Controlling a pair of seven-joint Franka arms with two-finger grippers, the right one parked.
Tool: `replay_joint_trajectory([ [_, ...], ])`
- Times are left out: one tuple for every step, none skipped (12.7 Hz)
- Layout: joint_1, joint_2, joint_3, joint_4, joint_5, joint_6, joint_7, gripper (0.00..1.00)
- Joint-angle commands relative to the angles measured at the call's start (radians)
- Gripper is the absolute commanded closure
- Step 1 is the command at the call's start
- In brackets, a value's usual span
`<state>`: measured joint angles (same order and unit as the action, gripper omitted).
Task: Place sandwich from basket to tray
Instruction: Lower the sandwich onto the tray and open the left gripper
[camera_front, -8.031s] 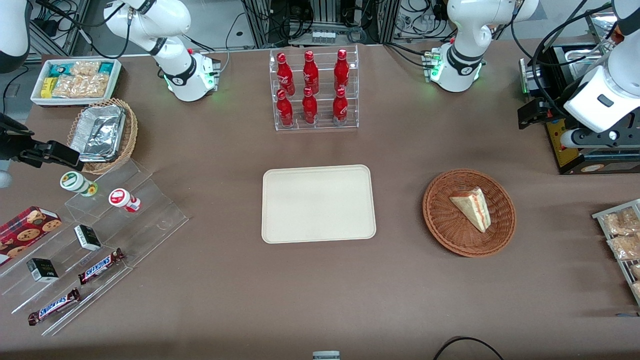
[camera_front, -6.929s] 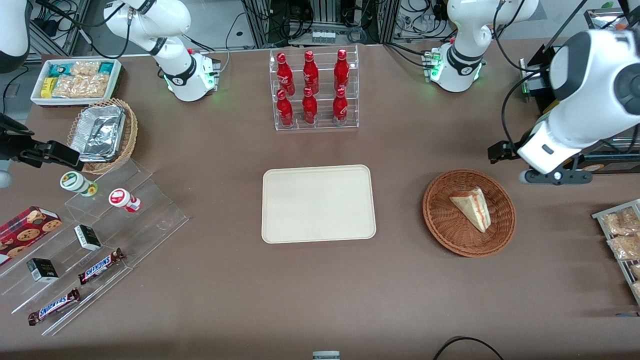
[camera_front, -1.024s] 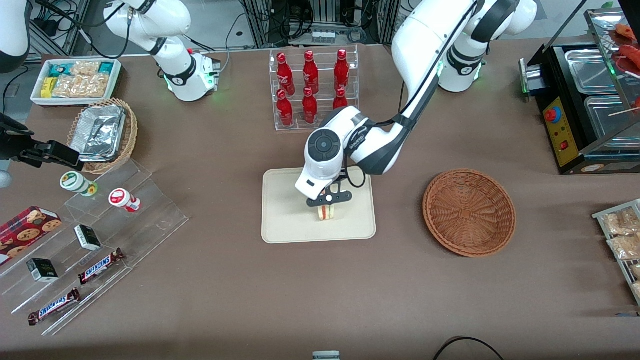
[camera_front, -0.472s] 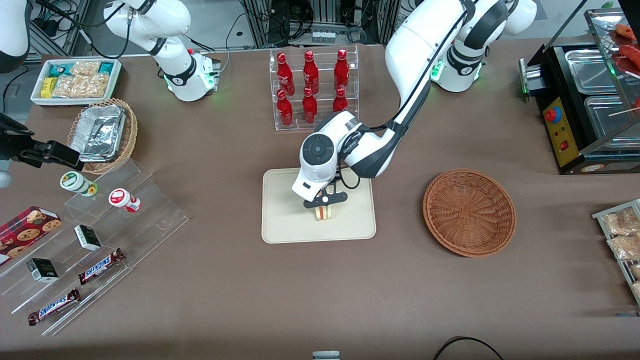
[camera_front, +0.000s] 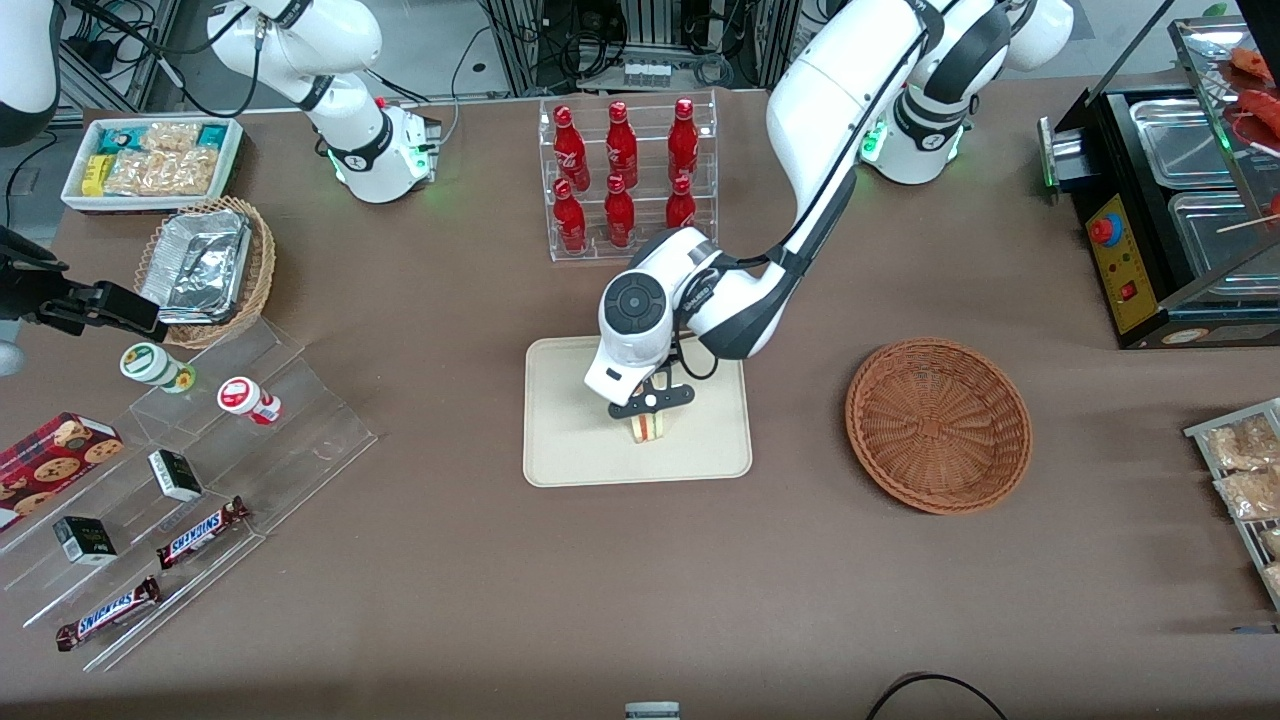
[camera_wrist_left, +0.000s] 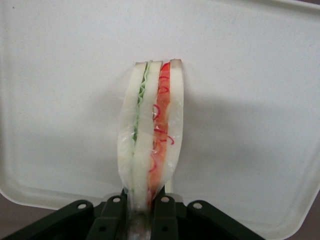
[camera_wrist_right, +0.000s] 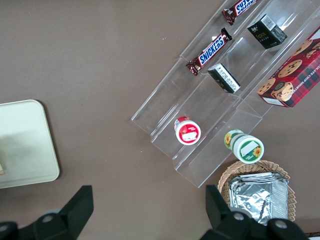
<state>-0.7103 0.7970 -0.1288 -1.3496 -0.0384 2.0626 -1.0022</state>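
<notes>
So the tabletop (camera_front: 450, 580) is covered in a plain brown sheet. Nearest the front camera, toward the parked arm's end, there's a clear stepped rack (camera_front: 215, 480) with Snickers bars (camera_front: 203, 531) and small boxes on it. Toward the working arm's end sits the round reddish-brown basket (camera_front: 938, 425), nothing in it. Mid-table is the cream tray (camera_front: 580, 450), and the tool (camera_front: 648, 412) is low over it, pinching the sandwich (camera_front: 648, 428), which stands on edge. In the wrist view the sandwich (camera_wrist_left: 151, 132) shows its green and red layers, its end squeezed between the two dark fingers (camera_wrist_left: 164, 214), with the tray (camera_wrist_left: 260, 100) right underneath; can't tell if it's actually touching the tray yet. Farther from the front camera there's a clear stand of red bottles (camera_front: 622, 180), then the arm bases, cables and metal frames at the table's edge.
</notes>
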Motion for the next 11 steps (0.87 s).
replay_joint_trajectory([
  [-0.020,0.010,0.018,0.038,0.009,-0.004,-0.027,0.00],
  [-0.020,0.004,0.018,0.038,0.009,-0.007,-0.027,0.00],
  [-0.017,-0.011,0.018,0.037,0.009,-0.015,-0.024,0.00],
  [-0.012,-0.027,0.018,0.036,0.009,-0.022,-0.019,0.00],
  [-0.011,-0.044,0.018,0.036,0.009,-0.042,-0.012,0.00],
  [-0.009,-0.064,0.018,0.038,0.011,-0.067,0.002,0.00],
  [-0.009,-0.085,0.020,0.037,0.011,-0.091,0.025,0.00],
  [-0.006,-0.110,0.023,0.036,0.009,-0.119,0.054,0.00],
  [0.005,-0.134,0.023,0.036,0.011,-0.148,0.086,0.00],
  [0.020,-0.159,0.023,0.036,0.009,-0.174,0.111,0.00],
  [0.040,-0.183,0.021,0.036,0.009,-0.200,0.161,0.00],
])
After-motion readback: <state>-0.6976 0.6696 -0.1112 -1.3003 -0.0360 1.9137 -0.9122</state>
